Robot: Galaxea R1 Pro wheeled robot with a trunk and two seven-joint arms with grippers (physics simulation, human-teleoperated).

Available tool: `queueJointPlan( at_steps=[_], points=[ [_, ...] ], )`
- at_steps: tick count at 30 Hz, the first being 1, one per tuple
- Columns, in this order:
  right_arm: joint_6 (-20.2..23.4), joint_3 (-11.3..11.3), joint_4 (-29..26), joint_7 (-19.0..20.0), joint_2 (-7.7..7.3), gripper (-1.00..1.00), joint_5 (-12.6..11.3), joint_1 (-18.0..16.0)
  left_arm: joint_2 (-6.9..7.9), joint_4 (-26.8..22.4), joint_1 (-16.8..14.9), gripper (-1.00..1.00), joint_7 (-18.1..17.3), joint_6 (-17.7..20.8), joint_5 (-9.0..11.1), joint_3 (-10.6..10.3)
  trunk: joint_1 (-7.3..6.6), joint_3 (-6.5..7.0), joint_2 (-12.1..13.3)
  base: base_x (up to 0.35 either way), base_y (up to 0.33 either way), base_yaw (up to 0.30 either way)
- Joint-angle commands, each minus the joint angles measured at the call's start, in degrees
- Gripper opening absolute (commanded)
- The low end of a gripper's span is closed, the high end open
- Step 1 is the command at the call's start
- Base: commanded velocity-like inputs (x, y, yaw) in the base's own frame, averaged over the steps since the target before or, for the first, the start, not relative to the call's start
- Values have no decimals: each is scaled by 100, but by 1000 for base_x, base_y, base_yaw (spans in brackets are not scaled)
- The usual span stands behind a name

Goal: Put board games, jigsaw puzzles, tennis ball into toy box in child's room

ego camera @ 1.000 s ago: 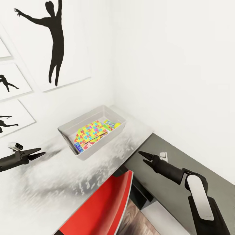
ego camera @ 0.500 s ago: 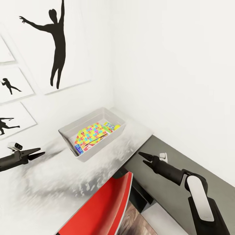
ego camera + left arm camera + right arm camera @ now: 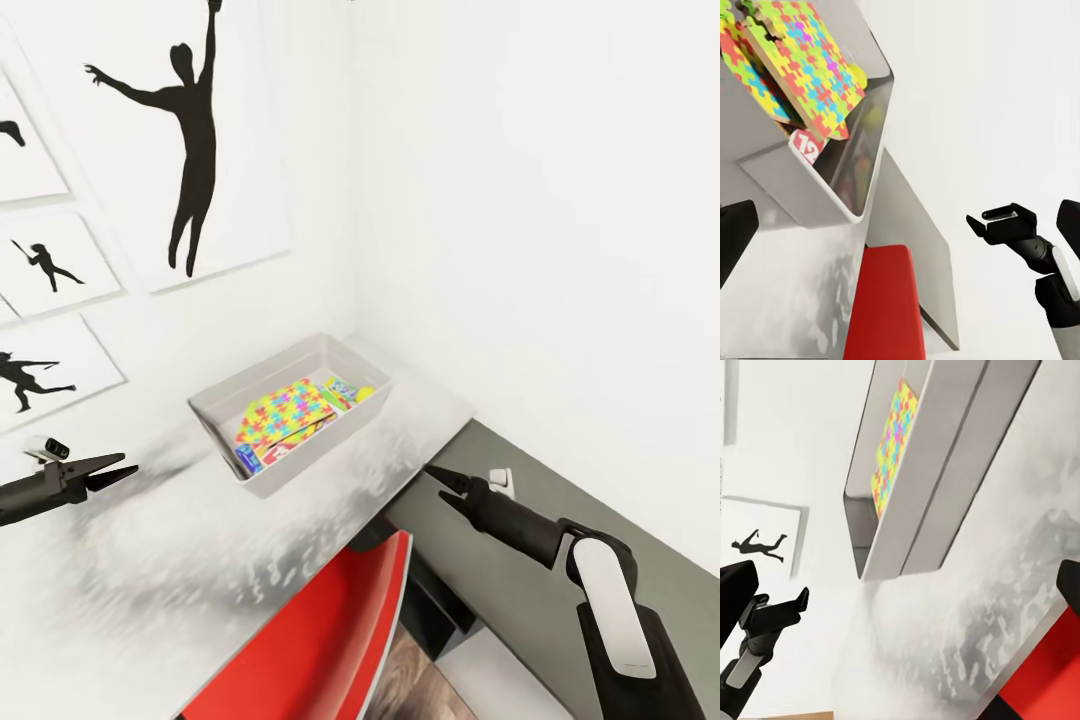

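We face a corner of the child's room, white walls on both sides, with black silhouette sports pictures (image 3: 190, 150) hung on the wall to our left. The table's (image 3: 150, 560) light grey top runs into that corner and carries the toy box (image 3: 225, 402), a grey tub standing near the wall. Inside it a jigsaw puzzle (image 3: 280, 412) lies tilted on top of the game boxes, a red-edged board game (image 3: 283, 451) peeks out beneath it, and the tennis ball (image 3: 366, 393) sits at the corner end. The lower dark grey section (image 3: 520, 590) joins the table at our right. A red chair (image 3: 320, 640) is pushed up to the table's front edge, wood-plank floor (image 3: 425, 685) beneath.

Our left gripper (image 3: 125, 467) hovers over the tabletop, well apart from the tub, fingers wide apart and empty. Our right gripper (image 3: 436, 473) hangs near the seam of the two sections, its tips apart, holding nothing.
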Motion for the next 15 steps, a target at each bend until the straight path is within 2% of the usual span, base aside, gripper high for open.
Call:
queueJointPlan(
  at_steps=[1,7,15],
  points=[
    [32,-16,-2,58,6,100,57,-5,1,2,-5,100,-20,61,1,-5,3,-3,-10,0,0,127],
    [32,-16,5,58,6,100,57,-5,1,0,-5,100,-20,57,6,-5,3,47,-10,-26,0,132],
    [32,-22,7,64,6,100,58,-5,1,0,-5,100,-20,55,7,-5,3,119,-10,-82,0,77]
  ],
)
